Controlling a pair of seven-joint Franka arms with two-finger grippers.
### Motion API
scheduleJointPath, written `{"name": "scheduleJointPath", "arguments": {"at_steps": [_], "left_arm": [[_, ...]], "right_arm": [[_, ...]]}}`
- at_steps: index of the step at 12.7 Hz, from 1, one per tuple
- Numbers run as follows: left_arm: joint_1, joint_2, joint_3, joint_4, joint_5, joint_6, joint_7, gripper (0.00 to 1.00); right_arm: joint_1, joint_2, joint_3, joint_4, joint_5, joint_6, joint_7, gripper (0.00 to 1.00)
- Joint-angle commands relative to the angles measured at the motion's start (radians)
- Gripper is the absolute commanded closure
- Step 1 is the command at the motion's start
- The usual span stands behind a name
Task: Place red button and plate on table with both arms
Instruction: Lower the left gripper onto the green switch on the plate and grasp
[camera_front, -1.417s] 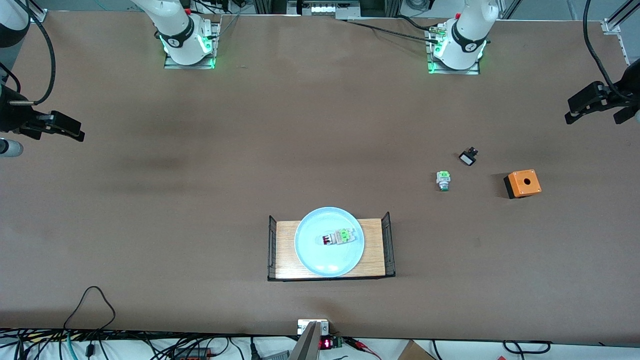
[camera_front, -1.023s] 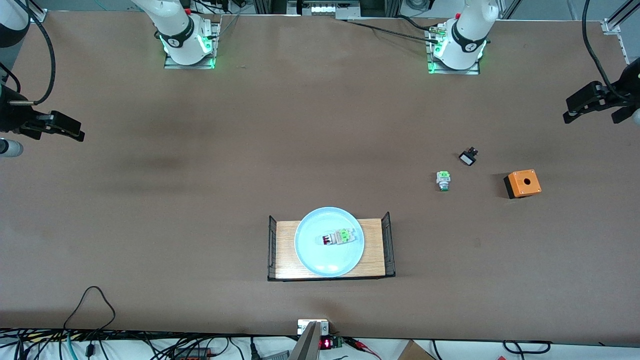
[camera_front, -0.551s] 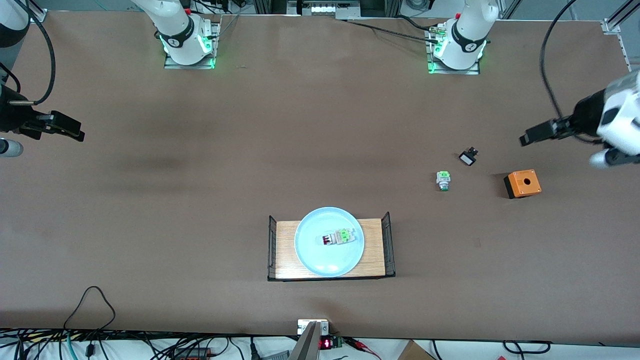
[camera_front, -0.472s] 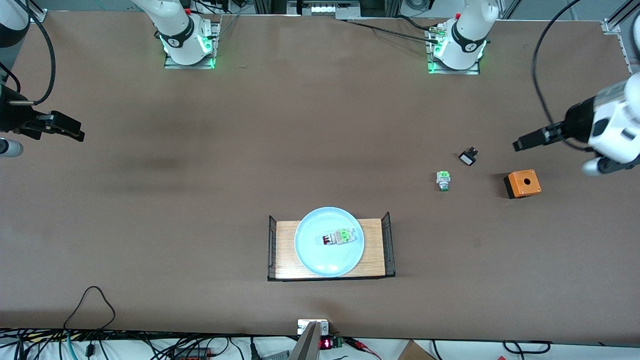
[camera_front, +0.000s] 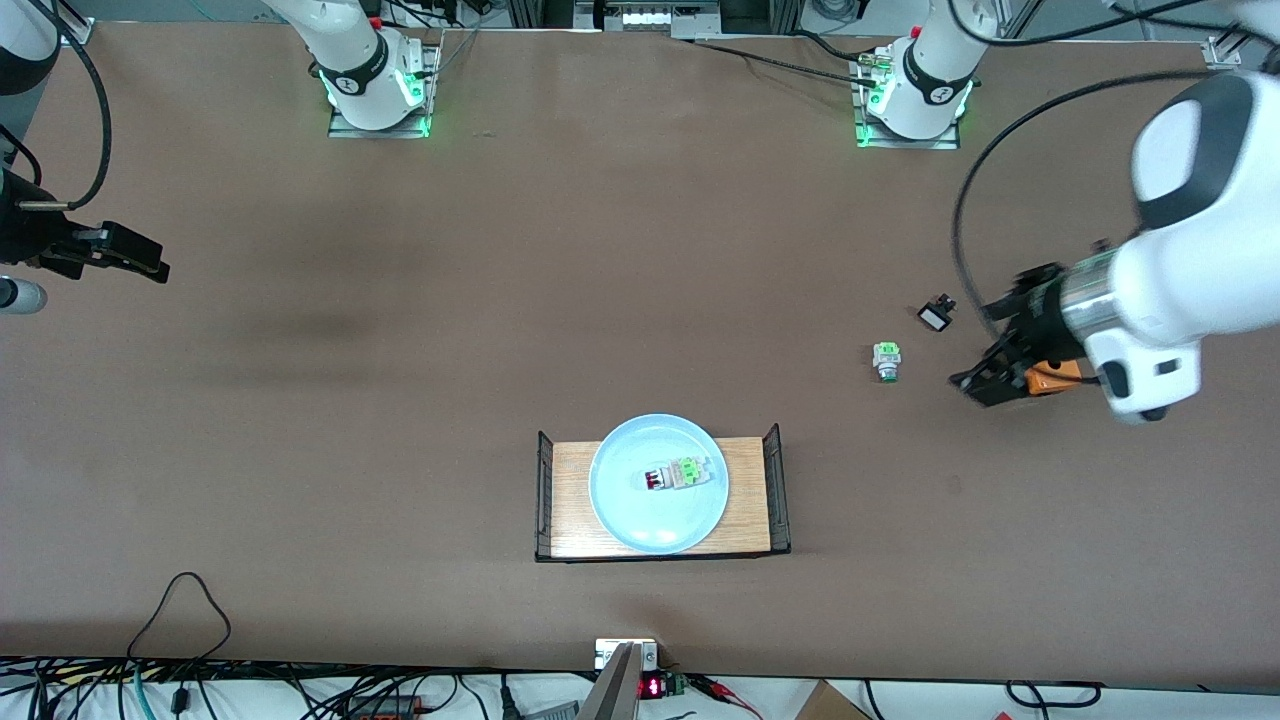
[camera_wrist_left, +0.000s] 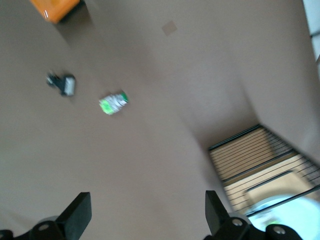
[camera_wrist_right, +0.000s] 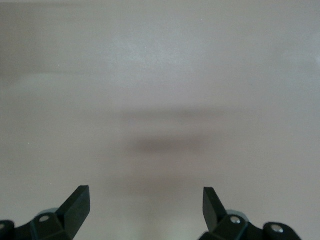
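Button (camera_front: 677, 475), whitish with green block and red cap, lying on pale-blue plate (camera_front: 620, 500); both tools' fingers apart.

White arms (camera_front: 1190, 270), dark joints, black cables

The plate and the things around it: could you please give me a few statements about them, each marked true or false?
1. The plate rests on the wooden tray. True.
2. The red button lies on the bare table. False: it lies in the plate.
3. The left pincer is shut on the orange box. False: it is open, in the air by the box.
4. The right pincer is open, waiting at the right arm's end. True.
5. The green switch lies on the tray. False: on the table, toward the left arm's end.
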Motion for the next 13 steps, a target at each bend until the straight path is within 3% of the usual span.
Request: {"name": "scheduleJointPath", "arguments": {"at_steps": [1,5,8,11,13], "left_arm": [[-0.063,0.100,0.015,0.125,-0.008,0.084,-0.318,0.00],[-0.195,0.192,0.050,0.214,0.057,0.141,-0.700,0.00],[-0.331,0.261,0.157,0.282,0.084,0.178,-0.901,0.00],[-0.433,0.321,0.223,0.316,0.084,0.251,-0.987,0.00],[-0.468,0.348,0.228,0.316,0.086,0.309,-0.965,0.00]], "right_arm": [[0.001,-0.004,0.001,0.008,0.004,-0.015,-0.002,0.00],[0.001,-0.004,0.001,0.008,0.004,-0.015,-0.002,0.00],[-0.001,-0.004,-0.001,0.008,0.004,-0.016,-0.002,0.00],[-0.001,-0.003,-0.001,0.008,0.004,-0.016,-0.002,0.00],[-0.004,-0.003,-0.002,0.008,0.004,-0.016,-0.004,0.00]]}}
